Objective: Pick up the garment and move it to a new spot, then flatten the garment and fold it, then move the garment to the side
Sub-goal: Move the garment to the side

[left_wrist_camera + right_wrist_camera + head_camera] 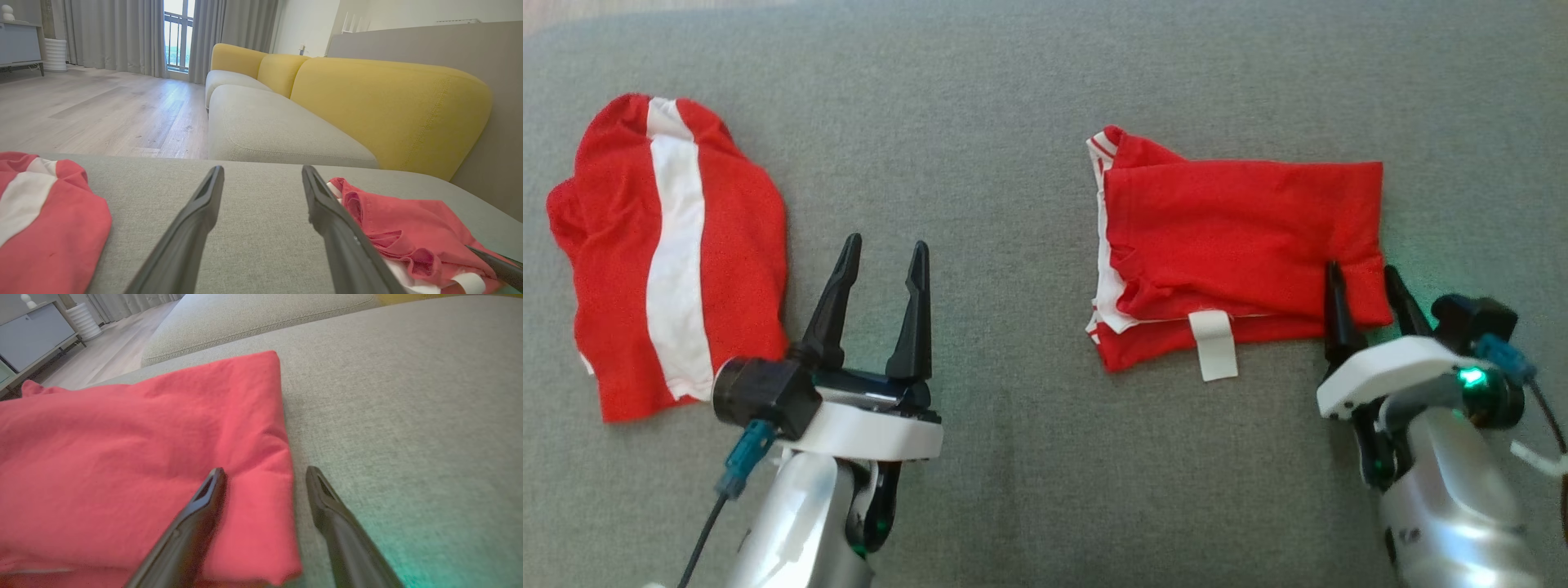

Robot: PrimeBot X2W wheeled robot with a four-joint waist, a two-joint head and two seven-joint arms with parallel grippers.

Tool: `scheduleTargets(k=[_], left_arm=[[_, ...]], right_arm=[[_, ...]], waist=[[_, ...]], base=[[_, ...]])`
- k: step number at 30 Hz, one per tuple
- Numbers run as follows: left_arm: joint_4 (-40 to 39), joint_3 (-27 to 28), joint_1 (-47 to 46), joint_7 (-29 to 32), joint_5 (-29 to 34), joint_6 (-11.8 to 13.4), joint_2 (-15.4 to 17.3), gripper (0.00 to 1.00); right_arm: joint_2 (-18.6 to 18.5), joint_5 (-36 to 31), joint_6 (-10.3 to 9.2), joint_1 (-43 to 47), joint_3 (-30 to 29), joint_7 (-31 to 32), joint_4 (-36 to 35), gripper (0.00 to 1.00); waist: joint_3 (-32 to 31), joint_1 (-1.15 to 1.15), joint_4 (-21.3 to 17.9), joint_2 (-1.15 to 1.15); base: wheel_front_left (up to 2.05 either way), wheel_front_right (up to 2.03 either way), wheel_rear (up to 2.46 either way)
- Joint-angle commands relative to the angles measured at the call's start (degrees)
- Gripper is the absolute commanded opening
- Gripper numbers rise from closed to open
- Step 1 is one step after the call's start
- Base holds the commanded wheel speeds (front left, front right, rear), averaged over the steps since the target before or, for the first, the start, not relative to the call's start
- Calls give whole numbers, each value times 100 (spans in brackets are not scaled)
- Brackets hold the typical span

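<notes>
A folded red garment point(1241, 237) with white trim and a white tag lies flat on the grey cushion right of centre. My right gripper point(1360, 268) is open at its near right corner. In the right wrist view one fingertip point(212, 486) is over the red cloth point(143, 449) and the other is over bare cushion, so the jaws straddle the garment's right edge with nothing clamped. My left gripper point(887, 242) stands open and empty over bare cushion, between the two cloths. The left wrist view shows the folded garment point(408, 228) just right of the left gripper point(262, 168).
A second red garment with a broad white stripe point(674, 245) lies loosely bunched at the far left, also at the left wrist view's left edge point(45, 220). The grey cushion point(1013, 122) has a rounded far edge. Beyond it are a grey and yellow sofa point(367, 102) and wooden floor point(102, 110).
</notes>
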Motion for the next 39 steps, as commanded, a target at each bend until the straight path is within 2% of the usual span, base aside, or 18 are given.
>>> scheduleTargets(k=[1, 7, 8, 9, 13, 17, 22, 26, 31, 39], left_arm=[[-163, 160, -230, -29, -11, -16, 37, 100], [-169, 111, -295, -29, 143, -13, 37, 100], [-168, 108, -299, -29, 136, -11, 37, 100], [-169, 109, -302, -29, 128, -7, 37, 100], [-167, 146, -267, -29, 88, 11, 37, 100], [-171, 205, -196, -29, 41, 21, 37, 100], [-206, 235, -135, -29, 13, 22, 37, 100], [-240, 232, -123, -29, 6, 20, 37, 100], [-275, 197, -161, -29, 20, 5, 37, 100], [-308, 168, -321, -29, 51, -29, 37, 100]], right_arm=[[-8, 14, -4, -133, 156, 24, -29, 100], [-8, 82, -4, -389, 327, 24, 608, 100], [-8, 88, -4, -419, 359, 16, 689, 61], [-8, 91, -4, -448, 382, -4, 758, 0], [-8, -88, -4, -556, 379, -169, 867, 0], [-15, -627, -4, -666, 104, -289, 745, 0], [-289, -1215, -4, -768, -170, -309, 362, 0], [-741, -1438, -4, -832, -264, -136, 70, 0], [-1495, -1471, -4, -890, -333, 159, -179, 0], [-2641, -1477, -4, -1037, -659, 450, -231, 0]], waist=[[39, 0, 33, 0], [106, 0, 55, 0], [103, 0, 51, 0], [96, 0, 45, 0], [11, 0, -13, 0], [-111, 0, -101, 0], [-195, 0, -180, 0], [-173, 0, -222, 0], [-30, 0, -207, 0], [317, 0, -73, 0]], base=[[0, 0, 0], [0, 0, 0], [0, 0, 0], [0, 0, 0], [0, 0, 0], [0, 0, 0], [0, 0, 0], [0, 0, 0], [0, 0, 0], [0, 0, 0]])
